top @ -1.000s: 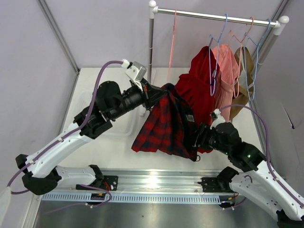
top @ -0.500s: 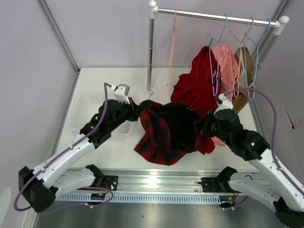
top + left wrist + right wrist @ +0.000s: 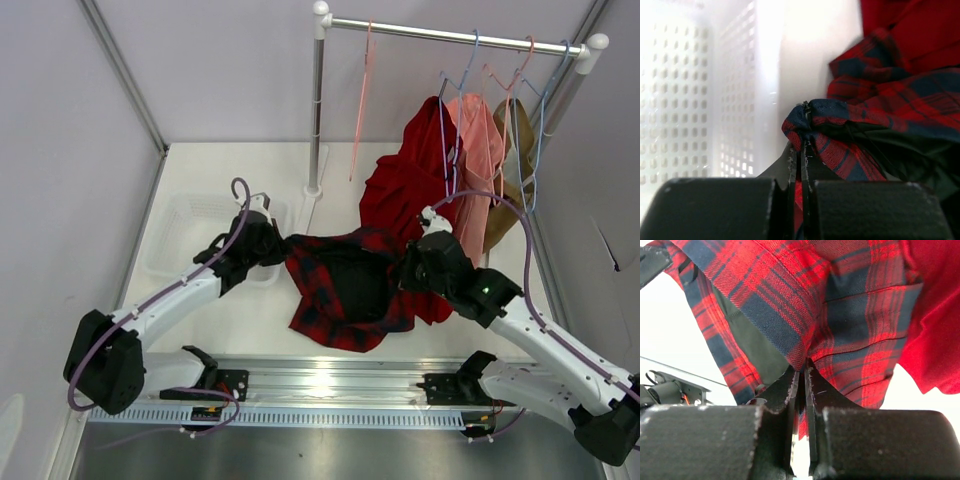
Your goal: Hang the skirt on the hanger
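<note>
We see the left pincer pressed together on a bunched edge of the plaid skirt, the cloth pinched between its tips. A white perforated basket stands just to its left. The right pincer is clamped on a fold at the skirt's other side, with tartan spreading above and around its tips. Between the two pincers the skirt hangs as a sagging band over the white counter, its dark lining showing in the middle. We cannot tell whether its low edge touches the counter. Just beyond the right pincer hangs a plain red garment. The pale-pink hanger hangs by its hook on the rail, high up and beyond the gap between the two pincers, apart from the skirt.
</note>
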Robot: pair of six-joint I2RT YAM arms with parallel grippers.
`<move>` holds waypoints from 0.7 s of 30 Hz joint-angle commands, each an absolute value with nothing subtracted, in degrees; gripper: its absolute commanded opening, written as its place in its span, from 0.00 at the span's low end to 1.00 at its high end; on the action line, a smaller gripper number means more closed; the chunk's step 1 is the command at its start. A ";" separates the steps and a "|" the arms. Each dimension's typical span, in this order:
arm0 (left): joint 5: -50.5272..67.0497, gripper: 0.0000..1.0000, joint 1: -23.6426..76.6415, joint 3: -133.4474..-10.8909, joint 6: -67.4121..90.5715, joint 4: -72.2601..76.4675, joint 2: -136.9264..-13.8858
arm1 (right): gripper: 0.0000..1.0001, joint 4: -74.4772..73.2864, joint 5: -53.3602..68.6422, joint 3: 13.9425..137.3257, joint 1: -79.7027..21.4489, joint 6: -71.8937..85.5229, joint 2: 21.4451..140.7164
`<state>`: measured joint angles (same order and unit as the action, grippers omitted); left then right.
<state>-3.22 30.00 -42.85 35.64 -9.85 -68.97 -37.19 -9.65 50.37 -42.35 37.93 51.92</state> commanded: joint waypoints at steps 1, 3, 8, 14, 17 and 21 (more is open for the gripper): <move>-7.12 0.00 27.87 -42.54 37.79 -12.65 -69.61 | 0.07 -30.69 -8.88 48.35 -43.24 38.41 52.38; -7.64 0.00 25.67 -42.54 37.79 -13.44 -69.87 | 0.07 -29.80 -8.00 47.64 -43.24 38.23 53.70; -7.56 0.00 20.66 -42.27 36.48 -15.20 -68.65 | 0.07 -27.34 -6.77 47.81 -43.33 37.27 55.81; -1.78 0.00 16.61 -42.98 33.85 -14.86 -66.45 | 0.07 -26.89 -6.68 48.25 -43.33 36.04 57.74; 5.94 0.00 18.97 -43.15 32.00 -11.70 -65.13 | 0.08 -27.95 -6.60 48.08 -42.72 35.07 57.57; 5.81 0.00 27.32 -45.61 29.88 -14.67 -62.59 | 0.10 -28.04 -3.45 47.11 -41.14 32.26 56.95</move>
